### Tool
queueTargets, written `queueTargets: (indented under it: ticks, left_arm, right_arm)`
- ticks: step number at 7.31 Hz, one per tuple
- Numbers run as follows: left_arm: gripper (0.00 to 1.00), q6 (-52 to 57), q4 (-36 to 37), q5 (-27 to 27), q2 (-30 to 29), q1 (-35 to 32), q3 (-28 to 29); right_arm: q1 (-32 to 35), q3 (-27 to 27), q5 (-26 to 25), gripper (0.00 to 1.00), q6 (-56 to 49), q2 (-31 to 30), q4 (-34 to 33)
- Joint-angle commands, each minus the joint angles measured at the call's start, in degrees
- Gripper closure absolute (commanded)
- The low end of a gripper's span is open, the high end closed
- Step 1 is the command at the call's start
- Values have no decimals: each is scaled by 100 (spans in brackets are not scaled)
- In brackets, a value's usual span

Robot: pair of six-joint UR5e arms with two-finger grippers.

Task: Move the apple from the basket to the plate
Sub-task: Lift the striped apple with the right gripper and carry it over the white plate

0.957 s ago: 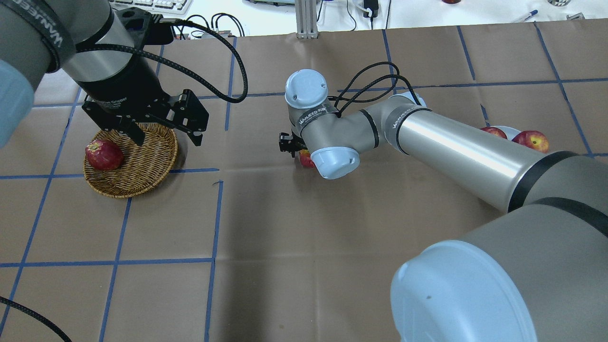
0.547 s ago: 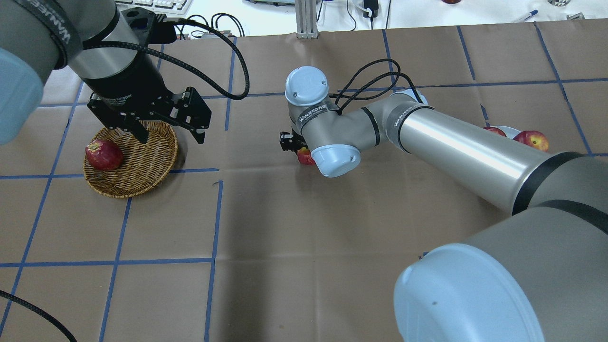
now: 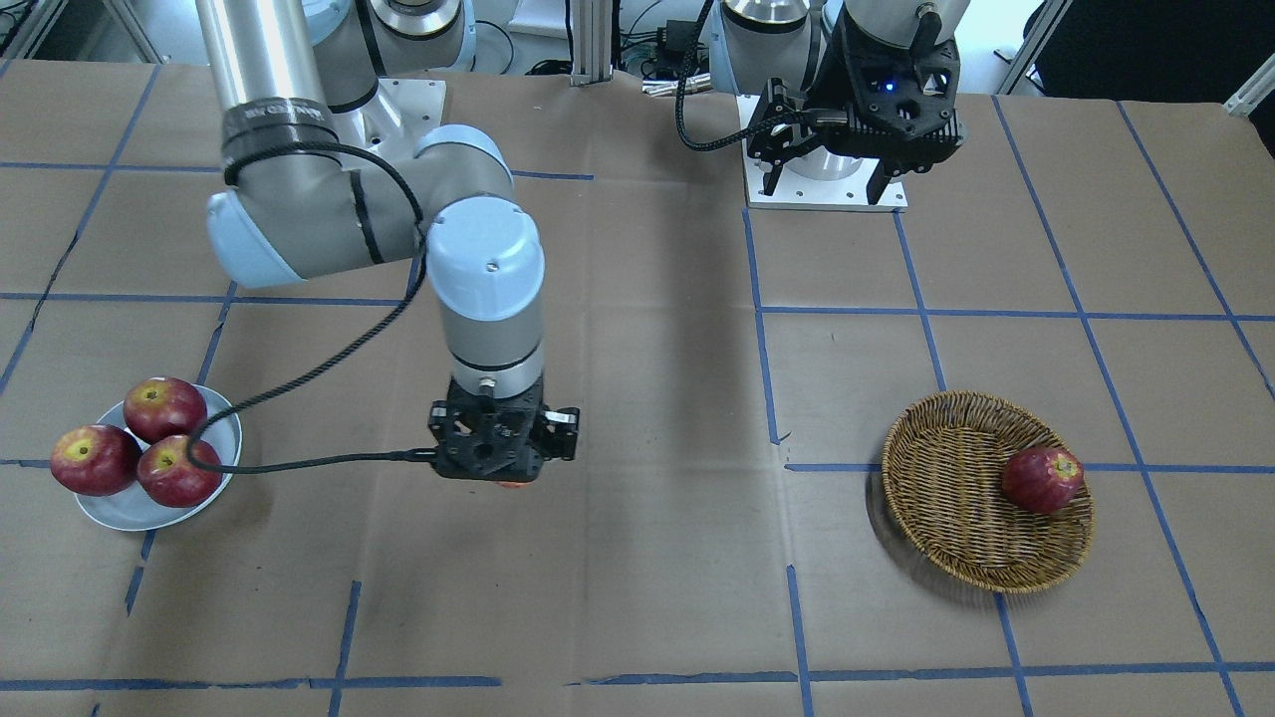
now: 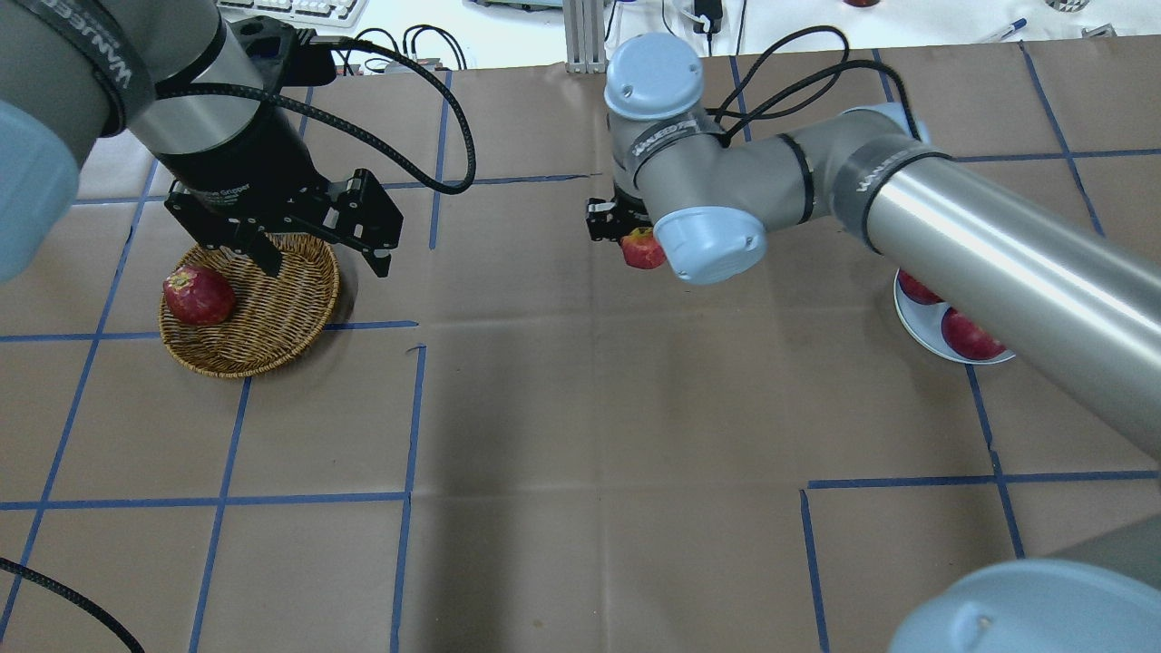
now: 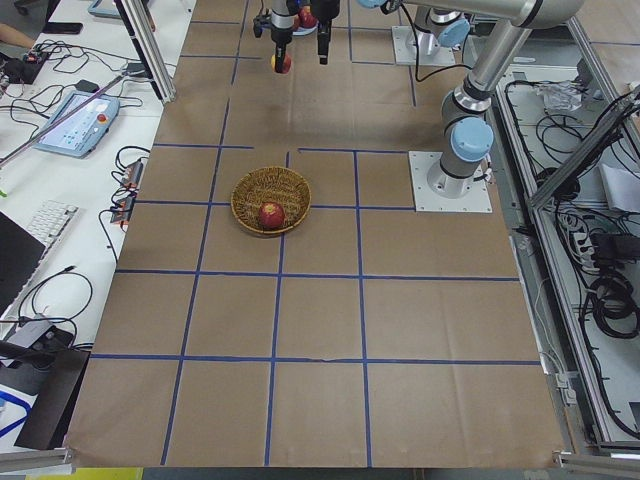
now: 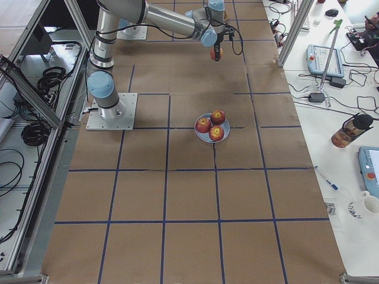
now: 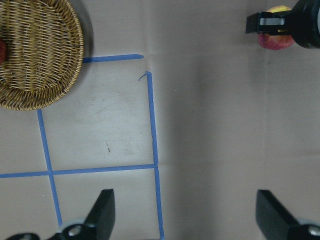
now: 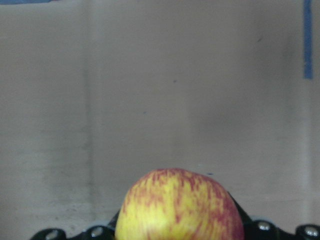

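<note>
With the apple [image 4: 642, 250] pinched in our right gripper [image 4: 620, 229], clear of the basket [image 4: 272, 319], only the plate [image 4: 912, 323] placement remains; our left gripper [image 4: 323, 259] is spread.

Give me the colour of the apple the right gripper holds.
The apple is yellow with red-pink streaks, clearest in the right wrist-mounted view.

So the table [image 4: 562, 435] is covered in brown paper with a blue tape grid [image 4: 410, 408]. The wicker basket [image 3: 946, 498] sits right over a tape line. The plate [image 3: 120, 513] sits well apart from the basket, off toward the robot's right.
</note>
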Motion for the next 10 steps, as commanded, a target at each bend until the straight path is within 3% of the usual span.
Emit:
queueTargets:
  ticks: [1,3,6,8,10]
  left_arm:
    - [1,0,-16,25,14,0,-11]
    - [1,0,-16,25,22,0,-20]
    - [1,18,-24,25,31,0,-28]
    - [1,26,-25,25,31,0,-37]
    - [1,27,-24,25,31,0,-37]
  right_arm:
    - [-1095,299,-2,40,-1533,-634,311]
    - [-2158,678,51,40,-3141,-969,294]
    - [-3741,1126,673,41,-5068,-980,224]
    - [-4026,1311,667,41,-5451,-953,206]
    - [-4097,1584,649,41,-5470,-839,-363]
